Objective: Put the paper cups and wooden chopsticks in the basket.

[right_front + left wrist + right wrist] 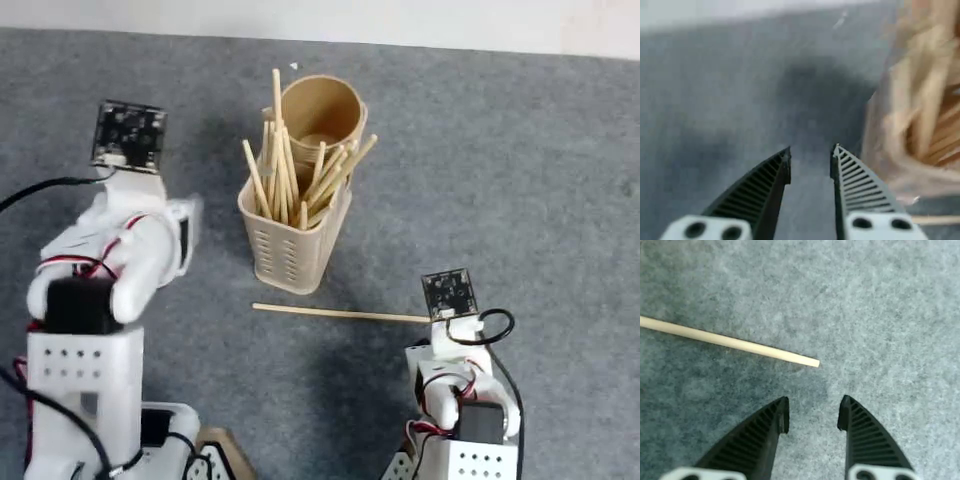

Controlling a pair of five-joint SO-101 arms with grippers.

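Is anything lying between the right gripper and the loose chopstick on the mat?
Nothing visible does. The right gripper is open over bare mat, and the loose chopstick lies just ahead of it, its tip apart from the gripper.

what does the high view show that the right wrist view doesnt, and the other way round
High view, not right wrist: the basket holding chopsticks, with a paper cup at its far end, plus both arms. Right wrist, not high: the right gripper, open, hanging just short of the loose chopstick's tip. Both: that loose chopstick lying flat on the grey mat, outside the basket.
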